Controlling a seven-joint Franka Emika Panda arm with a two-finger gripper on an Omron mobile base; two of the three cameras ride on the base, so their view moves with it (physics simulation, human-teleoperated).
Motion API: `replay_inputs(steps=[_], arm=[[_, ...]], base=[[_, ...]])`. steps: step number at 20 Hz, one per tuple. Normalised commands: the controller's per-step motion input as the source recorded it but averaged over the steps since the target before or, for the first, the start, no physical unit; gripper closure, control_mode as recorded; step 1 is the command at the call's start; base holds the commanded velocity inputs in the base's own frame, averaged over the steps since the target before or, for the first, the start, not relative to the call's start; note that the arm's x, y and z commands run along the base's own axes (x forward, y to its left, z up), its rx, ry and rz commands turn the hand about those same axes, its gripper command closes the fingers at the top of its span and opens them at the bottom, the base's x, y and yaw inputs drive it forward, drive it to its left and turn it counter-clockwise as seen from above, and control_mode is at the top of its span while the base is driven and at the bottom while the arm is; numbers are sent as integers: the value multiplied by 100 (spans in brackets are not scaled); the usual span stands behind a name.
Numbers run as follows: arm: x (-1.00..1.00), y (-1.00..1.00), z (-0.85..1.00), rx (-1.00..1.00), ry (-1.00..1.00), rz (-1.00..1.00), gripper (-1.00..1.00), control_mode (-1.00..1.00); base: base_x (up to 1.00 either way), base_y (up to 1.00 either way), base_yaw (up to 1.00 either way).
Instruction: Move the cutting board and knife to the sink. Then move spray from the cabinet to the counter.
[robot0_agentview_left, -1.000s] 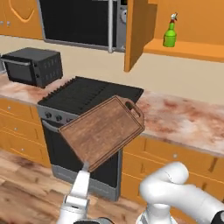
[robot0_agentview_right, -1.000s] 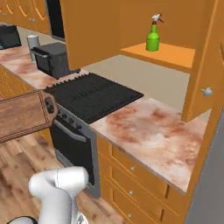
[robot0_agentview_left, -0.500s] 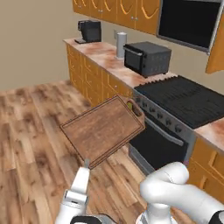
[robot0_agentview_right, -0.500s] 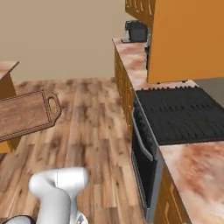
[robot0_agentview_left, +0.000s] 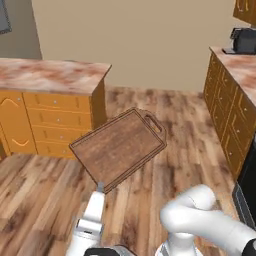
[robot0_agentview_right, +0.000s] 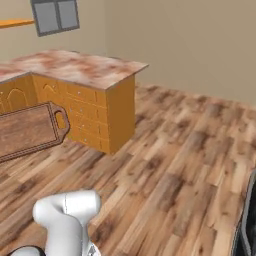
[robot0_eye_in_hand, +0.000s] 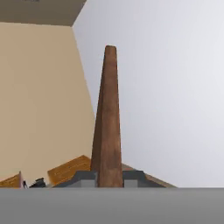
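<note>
While the pincer (robot0_agentview_left: 100, 188) is clenched on the cutting board (robot0_agentview_left: 120, 146) at its lower edge, the board hangs mid-frame in the left base view, handle to upper right, above wood-plank floor (robot0_agentview_left: 170, 130). A marbled counter (robot0_agentview_left: 50, 74) over orange drawers (robot0_agentview_left: 55, 122) stands upper left; beige wall (robot0_agentview_left: 135, 35) behind.

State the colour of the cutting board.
Brown wood grain; the cutting board shows best in the left base view.
</note>
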Motion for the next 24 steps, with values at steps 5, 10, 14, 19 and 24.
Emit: replay_inputs(steps=[5,10,14,19,24], arm=[[0,0,0,0,0,0,100,100],[0,0,0,0,0,0,100,100],[0,0,0,0,0,0,100,100],[0,0,0,0,0,0,100,100],[0,0,0,0,0,0,100,100]], base=[[0,0,89],[21,0,83],[63,0,70],[100,11,42],[100,39,16]])
